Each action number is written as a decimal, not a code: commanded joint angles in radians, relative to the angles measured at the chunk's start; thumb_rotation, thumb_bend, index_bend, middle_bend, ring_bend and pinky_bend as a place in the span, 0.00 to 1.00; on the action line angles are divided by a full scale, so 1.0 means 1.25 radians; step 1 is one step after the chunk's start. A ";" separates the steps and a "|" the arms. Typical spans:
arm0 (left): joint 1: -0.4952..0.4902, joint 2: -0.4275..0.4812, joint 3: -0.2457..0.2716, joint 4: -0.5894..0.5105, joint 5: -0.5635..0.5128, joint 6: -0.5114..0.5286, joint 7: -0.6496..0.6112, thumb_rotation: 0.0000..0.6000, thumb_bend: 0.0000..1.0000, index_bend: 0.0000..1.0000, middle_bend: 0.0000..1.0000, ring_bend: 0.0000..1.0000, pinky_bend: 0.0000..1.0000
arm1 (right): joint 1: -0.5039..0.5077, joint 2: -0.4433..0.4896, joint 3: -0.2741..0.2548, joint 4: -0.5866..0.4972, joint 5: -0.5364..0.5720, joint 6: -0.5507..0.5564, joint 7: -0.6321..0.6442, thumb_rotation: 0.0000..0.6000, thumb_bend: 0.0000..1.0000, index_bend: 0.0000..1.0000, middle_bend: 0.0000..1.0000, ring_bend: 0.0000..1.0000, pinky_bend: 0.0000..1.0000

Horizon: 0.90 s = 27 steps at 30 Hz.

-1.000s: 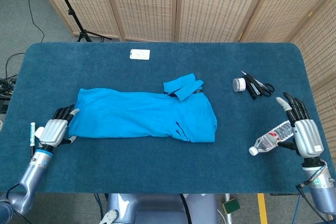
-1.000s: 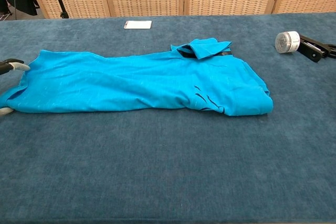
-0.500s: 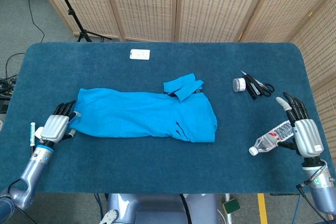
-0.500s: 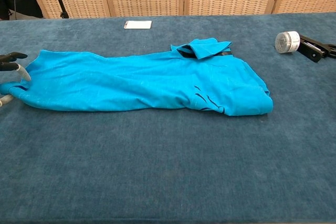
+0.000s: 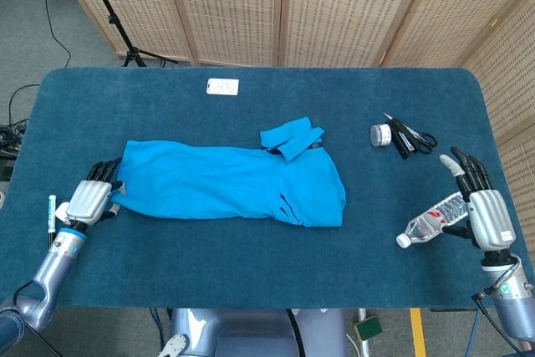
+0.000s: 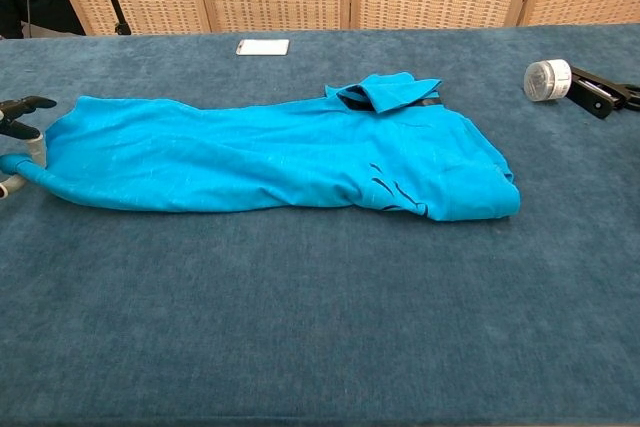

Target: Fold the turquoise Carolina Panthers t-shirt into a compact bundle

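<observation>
From the head view, the turquoise t-shirt lies as a long band across the middle of the blue table, already folded lengthwise, with a sleeve flap turned up at its far edge. My left hand sits at the shirt's left end, fingers curled onto the hem corner, pinching it as far as I can judge. My right hand rests well apart from the shirt, fingers spread and holding nothing, just beside a plastic bottle; scissors and a small jar lie beyond it. From the chest view, only the fingertips of my left hand show at the frame edge, with the shirt's corner drawn into a twisted point between them, so I take it as gripped. I judge the crosswise fold is starting: next I must lift this end and carry it over toward the right end, keeping the layers from sliding.
</observation>
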<state>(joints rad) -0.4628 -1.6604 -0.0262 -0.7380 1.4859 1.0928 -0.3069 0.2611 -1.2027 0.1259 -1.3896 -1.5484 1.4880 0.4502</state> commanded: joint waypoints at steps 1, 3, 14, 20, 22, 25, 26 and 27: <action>-0.002 0.000 0.000 0.004 0.000 -0.001 -0.001 1.00 0.57 0.75 0.00 0.00 0.00 | 0.000 0.000 0.000 0.000 0.000 0.000 0.000 1.00 0.00 0.00 0.00 0.00 0.01; -0.003 0.006 0.001 0.009 0.001 -0.004 0.007 1.00 0.59 0.76 0.00 0.00 0.00 | 0.000 0.000 0.000 0.000 -0.001 -0.001 0.000 1.00 0.00 0.00 0.00 0.00 0.01; 0.010 0.071 0.007 0.045 -0.021 -0.046 0.013 1.00 0.60 0.77 0.00 0.00 0.00 | -0.001 -0.001 -0.001 -0.003 -0.004 -0.001 -0.006 1.00 0.00 0.00 0.00 0.00 0.01; 0.017 0.088 0.004 0.098 -0.038 -0.080 -0.021 1.00 0.60 0.77 0.00 0.00 0.00 | -0.001 -0.002 -0.001 -0.003 -0.004 -0.002 -0.011 1.00 0.00 0.00 0.00 0.00 0.01; 0.019 0.093 -0.001 0.121 -0.050 -0.102 -0.038 1.00 0.60 0.77 0.00 0.00 0.00 | -0.001 -0.002 -0.001 -0.003 -0.004 -0.003 -0.011 1.00 0.00 0.00 0.00 0.00 0.01; 0.021 0.092 -0.006 0.153 -0.058 -0.115 -0.066 1.00 0.60 0.77 0.00 0.00 0.00 | -0.001 -0.003 -0.001 -0.002 -0.004 -0.004 -0.012 1.00 0.00 0.00 0.00 0.00 0.01; 0.023 0.090 -0.007 0.169 -0.061 -0.119 -0.079 1.00 0.60 0.77 0.00 0.00 0.00 | -0.001 -0.003 -0.001 -0.001 -0.004 -0.005 -0.013 1.00 0.00 0.00 0.00 0.00 0.01; 0.025 0.088 -0.008 0.189 -0.063 -0.124 -0.087 1.00 0.60 0.77 0.00 0.00 0.00 | 0.000 -0.004 -0.001 -0.001 -0.004 -0.006 -0.014 1.00 0.00 0.00 0.00 0.00 0.01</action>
<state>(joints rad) -0.4369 -1.5485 -0.0313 -0.5360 1.4168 0.9522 -0.3932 0.2604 -1.2070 0.1244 -1.3909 -1.5529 1.4805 0.4334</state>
